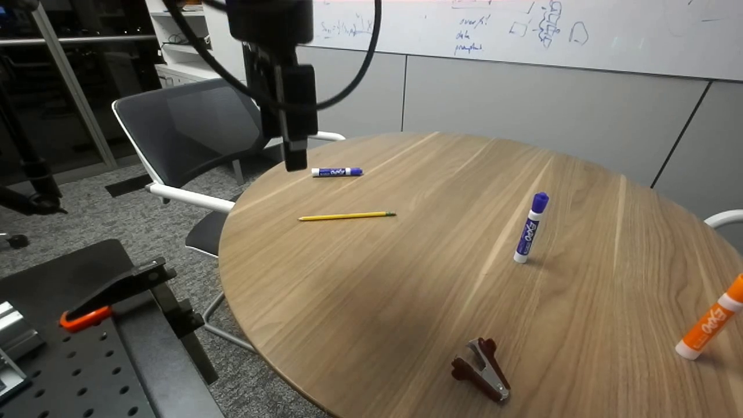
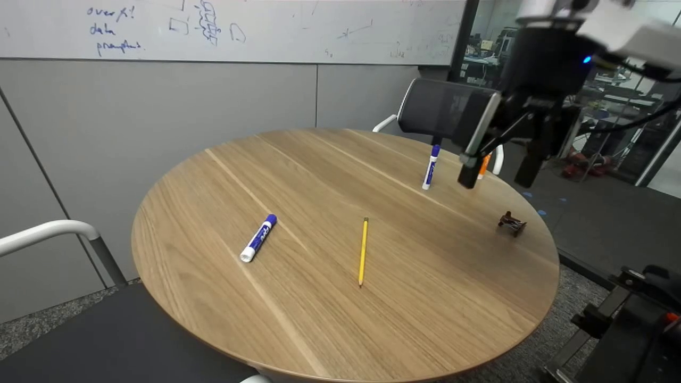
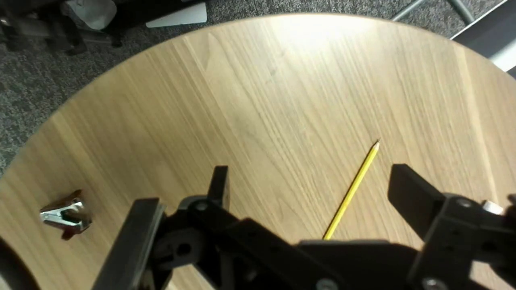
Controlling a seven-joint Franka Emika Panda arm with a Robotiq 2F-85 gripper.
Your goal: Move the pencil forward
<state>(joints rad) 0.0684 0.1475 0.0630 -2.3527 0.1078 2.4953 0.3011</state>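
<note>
The long thin yellow pencil lies flat on the round wooden table; it shows in both exterior views (image 1: 347, 216) (image 2: 363, 252) and in the wrist view (image 3: 351, 191). In the wrist view its sharpened tip points up and its lower end is hidden behind the gripper body. My gripper (image 3: 310, 177) is open and empty, its fingers wide apart. In the wrist view the pencil shows between the fingers, nearer the right one. The gripper is well above the table in both exterior views (image 1: 296, 157) (image 2: 497, 178) and touches nothing.
A blue-and-white marker (image 2: 258, 238) lies near the pencil. Another blue marker (image 1: 528, 227) and an orange-and-white marker (image 1: 711, 318) appear to stand on end. A brown staple remover (image 1: 482, 371) lies near the table edge (image 2: 457, 367). Chairs stand around the table.
</note>
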